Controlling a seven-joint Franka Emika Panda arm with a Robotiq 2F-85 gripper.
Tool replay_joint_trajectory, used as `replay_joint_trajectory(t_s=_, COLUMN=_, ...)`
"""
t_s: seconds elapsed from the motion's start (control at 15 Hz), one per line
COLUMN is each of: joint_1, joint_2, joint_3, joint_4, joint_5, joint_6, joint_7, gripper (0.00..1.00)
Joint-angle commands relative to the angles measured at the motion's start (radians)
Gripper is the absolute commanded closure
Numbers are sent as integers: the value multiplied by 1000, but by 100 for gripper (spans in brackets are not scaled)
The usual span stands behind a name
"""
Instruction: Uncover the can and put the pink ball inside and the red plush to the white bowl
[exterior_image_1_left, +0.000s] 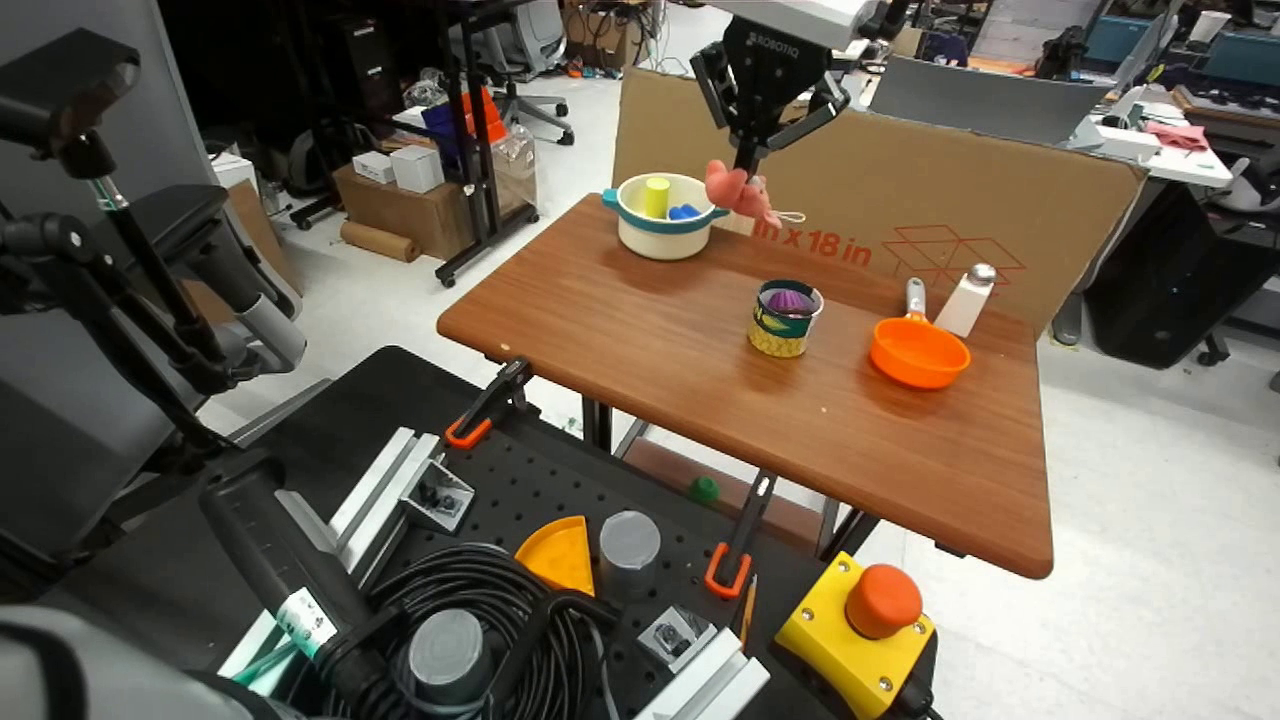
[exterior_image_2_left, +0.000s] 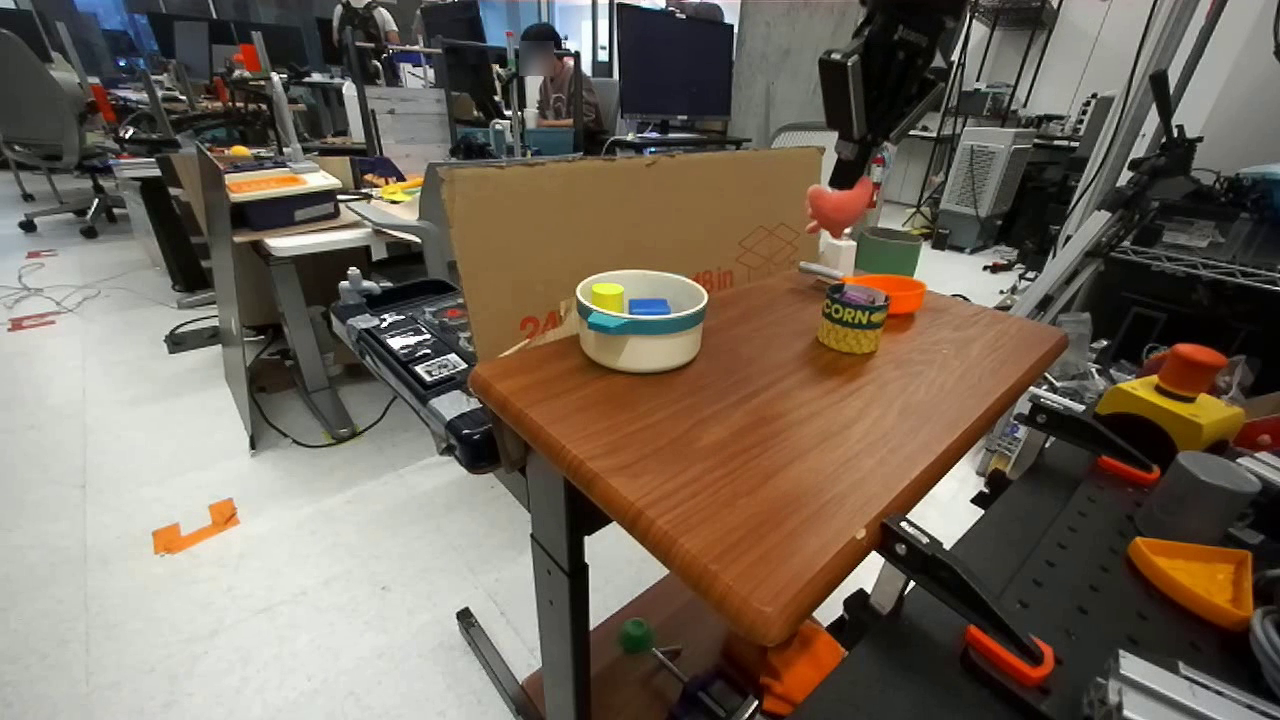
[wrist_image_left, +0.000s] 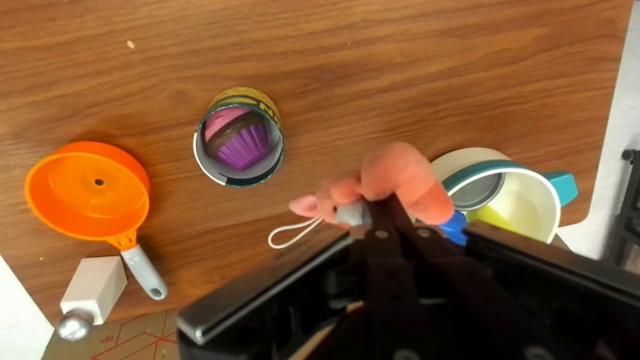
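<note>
Bearing your task's vessels, the wooden table (exterior_image_1_left: 620, 325) has a cardboard panel (exterior_image_1_left: 890, 190) along one long edge. Above, your Robotiq gripper (exterior_image_1_left: 746, 162) is clenched on a soft load. The step in hand looks to be delivery into the teal-rimmed white bowl (exterior_image_1_left: 663, 241), near the table corner at one end of the panel: travel across at this height, centre over the mouth, dip below the rim, then part the jaws. The corn can (exterior_image_2_left: 852, 320) stands uncovered near mid-table. Your load, the coral-red plush toy (exterior_image_1_left: 738, 192), looks lumpy, fuzzy and likely squashy; it hangs on the can's side of the bowl, not over it. A pink-topped toy cupcake (wrist_image_left: 240, 142), perhaps the task's ball, lies tipped inside the can. Smallest, a white loop (wrist_image_left: 281, 246) trails from the plush and might snag.
</note>
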Motion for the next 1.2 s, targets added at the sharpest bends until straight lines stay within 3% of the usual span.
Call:
replay_joint_trajectory(t_s=0.0, joint_1=2, joint_2=-59, joint_3=19, joint_4=-66, joint_5=-24, joint_6=70, joint_7=2, gripper=100)
replay_joint_trajectory(t_s=0.33, joint_1=10, joint_2=-102, joint_3=45, joint_4=-108, joint_5=-76, joint_6=80, joint_7=31, gripper=100)
replay_joint_trajectory(t_s=0.87, joint_1=18, joint_2=-170, joint_3=94, joint_4=-191, joint_5=-300, joint_6=89, joint_7=125, gripper=100)
replay_joint_trajectory(t_s=1.0, joint_1=28, joint_2=-188, joint_3=107, joint_4=-214, joint_5=-310, joint_6=102, joint_7=122, gripper=100)
replay_joint_trajectory(t_s=1.13, joint_1=60, joint_2=-196, joint_3=103, joint_4=-226, joint_5=-222, joint_6=106, joint_7=45, gripper=100)
